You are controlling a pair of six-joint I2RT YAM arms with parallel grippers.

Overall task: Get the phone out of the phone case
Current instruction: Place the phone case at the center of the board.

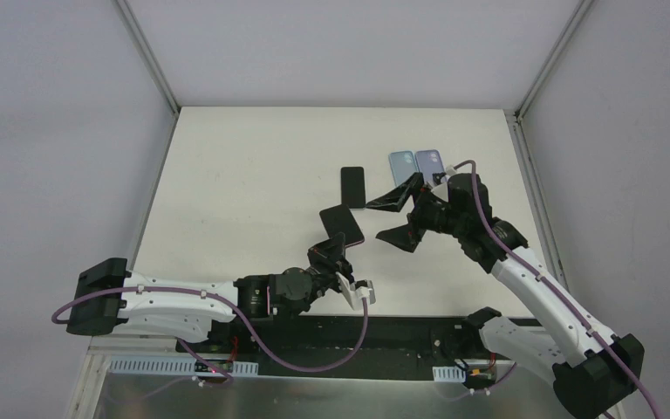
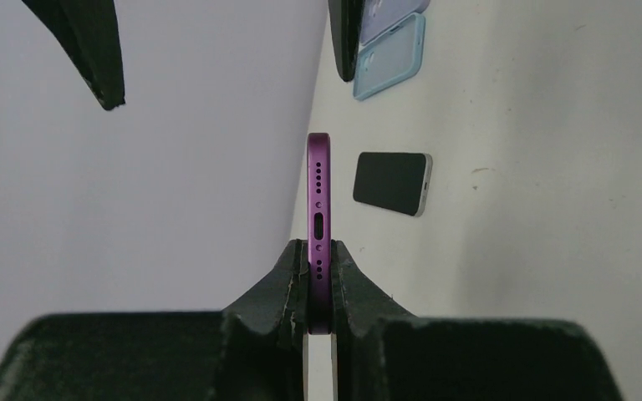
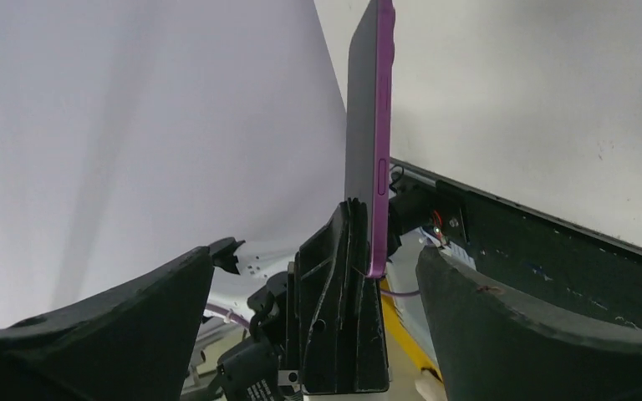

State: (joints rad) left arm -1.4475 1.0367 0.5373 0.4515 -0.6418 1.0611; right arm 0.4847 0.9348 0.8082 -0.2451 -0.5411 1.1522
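My left gripper (image 2: 319, 267) is shut on the bottom end of a phone with a purple rim (image 2: 318, 188) and holds it roughly level above the table. I cannot tell phone from case along that rim. The top view shows its dark screen (image 1: 342, 224) above the left gripper (image 1: 330, 253). My right gripper (image 1: 394, 216) is open, its fingers spread just right of the phone's top and not touching it. In the right wrist view the phone (image 3: 371, 125) is between the wide-open right gripper (image 3: 313, 253) fingers, clamped by the left fingers (image 3: 343, 309).
A black phone (image 1: 353, 186) lies flat mid-table, also in the left wrist view (image 2: 391, 181). A light blue case (image 1: 400, 166) and a lavender case (image 1: 430, 162) lie side by side at the back right. White walls enclose the table.
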